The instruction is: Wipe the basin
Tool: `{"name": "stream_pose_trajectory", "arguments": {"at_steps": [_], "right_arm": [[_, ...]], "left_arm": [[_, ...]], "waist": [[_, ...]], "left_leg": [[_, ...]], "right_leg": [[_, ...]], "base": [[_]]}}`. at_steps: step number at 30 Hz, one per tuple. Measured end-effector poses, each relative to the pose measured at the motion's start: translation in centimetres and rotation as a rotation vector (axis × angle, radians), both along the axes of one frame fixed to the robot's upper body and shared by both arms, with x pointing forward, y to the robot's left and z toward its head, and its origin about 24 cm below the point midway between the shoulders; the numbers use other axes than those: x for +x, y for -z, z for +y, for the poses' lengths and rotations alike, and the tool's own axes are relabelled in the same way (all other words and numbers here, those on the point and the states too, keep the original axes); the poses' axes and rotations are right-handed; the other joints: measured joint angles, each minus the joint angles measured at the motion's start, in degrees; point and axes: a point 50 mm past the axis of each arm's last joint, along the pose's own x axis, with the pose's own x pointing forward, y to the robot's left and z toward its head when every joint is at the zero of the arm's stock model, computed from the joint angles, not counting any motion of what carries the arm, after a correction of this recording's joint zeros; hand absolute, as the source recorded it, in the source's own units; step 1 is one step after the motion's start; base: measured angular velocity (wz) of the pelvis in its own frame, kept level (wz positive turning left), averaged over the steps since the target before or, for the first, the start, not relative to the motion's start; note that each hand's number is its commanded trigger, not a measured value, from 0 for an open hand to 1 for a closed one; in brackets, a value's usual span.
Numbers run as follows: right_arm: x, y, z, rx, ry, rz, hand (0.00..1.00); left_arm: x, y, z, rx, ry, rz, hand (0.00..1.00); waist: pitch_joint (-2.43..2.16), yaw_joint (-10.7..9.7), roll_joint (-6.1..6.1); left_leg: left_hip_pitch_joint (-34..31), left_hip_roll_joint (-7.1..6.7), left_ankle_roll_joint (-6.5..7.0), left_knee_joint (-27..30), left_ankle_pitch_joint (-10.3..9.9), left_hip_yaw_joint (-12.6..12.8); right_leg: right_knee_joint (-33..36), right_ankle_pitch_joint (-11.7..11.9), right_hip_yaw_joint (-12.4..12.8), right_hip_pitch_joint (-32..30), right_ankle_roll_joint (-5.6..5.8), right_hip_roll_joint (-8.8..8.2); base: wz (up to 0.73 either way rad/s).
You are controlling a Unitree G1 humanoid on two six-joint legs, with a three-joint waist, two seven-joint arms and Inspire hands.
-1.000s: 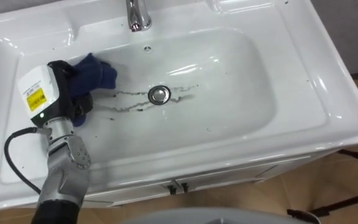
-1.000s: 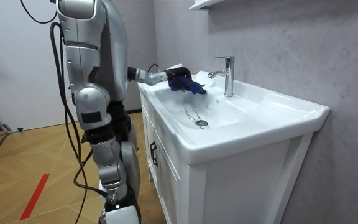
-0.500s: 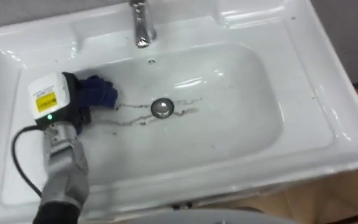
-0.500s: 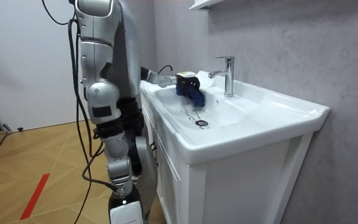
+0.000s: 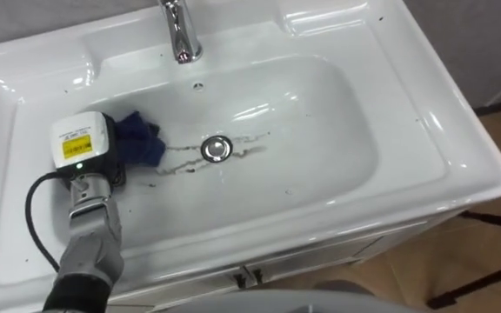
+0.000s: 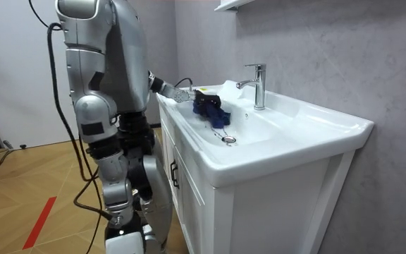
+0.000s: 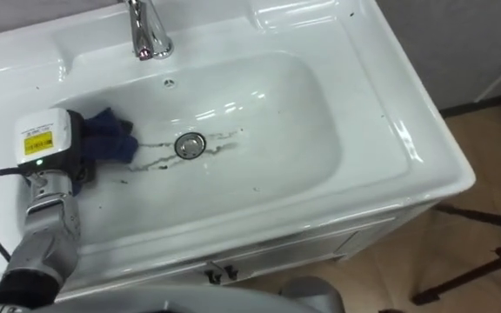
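- Blue cloth (image 5: 139,143) is being pressed in basin (image 5: 320,148) by left hand (image 5: 94,161) (fingers are shut on it).
- Firm strokes over streaks (image 5: 177,167) near drain (image 5: 217,149) are being advised.

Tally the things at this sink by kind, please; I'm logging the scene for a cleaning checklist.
Basin: 1
Tap: 1
Drain: 1
Blue cloth: 1
Left hand: 1
Total: 5
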Motion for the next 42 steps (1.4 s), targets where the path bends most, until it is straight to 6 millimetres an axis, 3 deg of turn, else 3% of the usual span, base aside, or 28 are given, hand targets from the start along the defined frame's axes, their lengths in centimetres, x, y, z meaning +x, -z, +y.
{"name": "stream_pose_trajectory", "arguments": {"at_steps": [8, 24, 36, 42], "right_arm": [[0.2, 0.0, 0.1, 0.004, 0.007, 0.011, 0.0], [1.7, 0.0, 0.3, 0.002, -0.002, -0.023, 0.0], [2.2, 0.0, 0.5, 0.019, -0.008, 0.015, 0.0], [2.7, 0.1, 0.9, -0.006, 0.004, 0.014, 0.0]], "left_arm": [[0.4, 1.2, -0.6, 0.022, 0.02, 0.094, 1.0], [2.5, 2.1, -2.1, -0.095, -0.036, 0.132, 1.0], [4.2, 2.1, -2.6, -0.306, -0.153, 0.108, 1.0], [4.7, 2.5, -3.4, -0.647, -0.297, 0.053, 1.0]], "waist": [[-0.24, -1.14, 0.36], [-0.21, -1.51, 0.48], [-0.2, -2.97, -0.08], [-0.3, -3.36, -1.51]], "left_leg": [[-0.08, 0.04, 0.02, 0.41, 0.03, 1.47], [-1.98, -0.21, 0.07, 1.27, 0.12, 3.51], [-4.22, -1.13, 0.89, 1.63, 0.79, 6.58], [-5.09, -1.45, 1.28, 0.52, 0.85, 8.63]], "right_leg": [[0.72, -0.03, 0.69, -0.73, -0.1, -0.05], [3.17, -0.75, 2.03, -4.15, -0.03, -0.28], [6.01, -0.99, 4.56, -8.8, 0.9, -0.93], [8.0, -0.62, 5.78, -11.04, 1.53, -1.0]], "base": [[-0.07], [-0.02], [-0.11], [-0.15]]}}
